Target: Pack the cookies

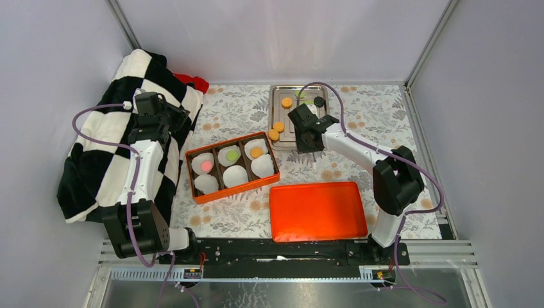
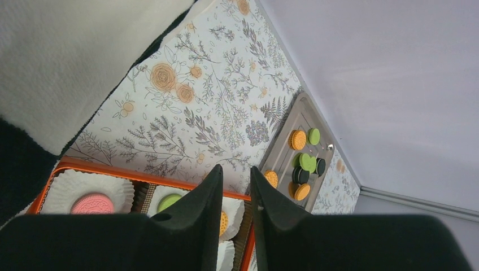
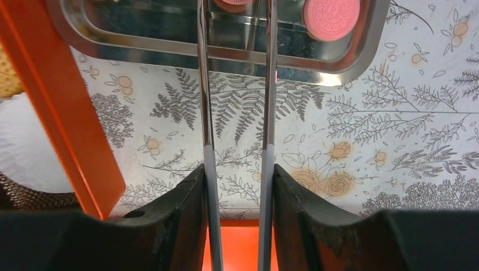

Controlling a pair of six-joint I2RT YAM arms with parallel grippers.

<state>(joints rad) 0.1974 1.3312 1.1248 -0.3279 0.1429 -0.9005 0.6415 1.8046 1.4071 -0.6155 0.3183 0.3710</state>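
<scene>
rail [image 1: 282, 248]: black, at the near edge; both arm bases sit on it.
tabletop [image 1: 237, 114]: floral cover, carries everything below.
blanket [image 1: 96, 160]: black/white check, heaped along the left side.
left arm [image 1: 138, 173]: stands over the blanket, well apart from box and tray.
right arm [image 1: 359, 149]: stretched from its base toward the steel tray.
orange lid [image 1: 317, 210]: flat on the tabletop, just in front of the right base and near the box, not touching it.
orange box [image 1: 238, 191]: mid-tabletop, between blanket and steel tray; three long compartments side by side.
steel tray [image 1: 277, 95]: far centre, just beside the box's far right corner.
left claw [image 2: 236, 180]: fingers slightly apart, narrow gap, nothing between them.
right claw [image 3: 236, 84]: long thin metal blades, set apart, reaching over the tray's near rim. A pink cookie sits between the tips at the frame edge; cannot tell if it's pinched.
paper cups [image 1: 235, 176]: white, two per compartment.
cookies, packed: pink [image 1: 206, 165], green [image 1: 232, 155] and orange [image 1: 256, 152], one each in the far-row cups.
cookies, loose in steel tray: orange [image 1: 287, 102], black [image 1: 318, 101] and green [image 2: 307, 161]; second pink [image 3: 331, 17] just right of the blades.
</scene>
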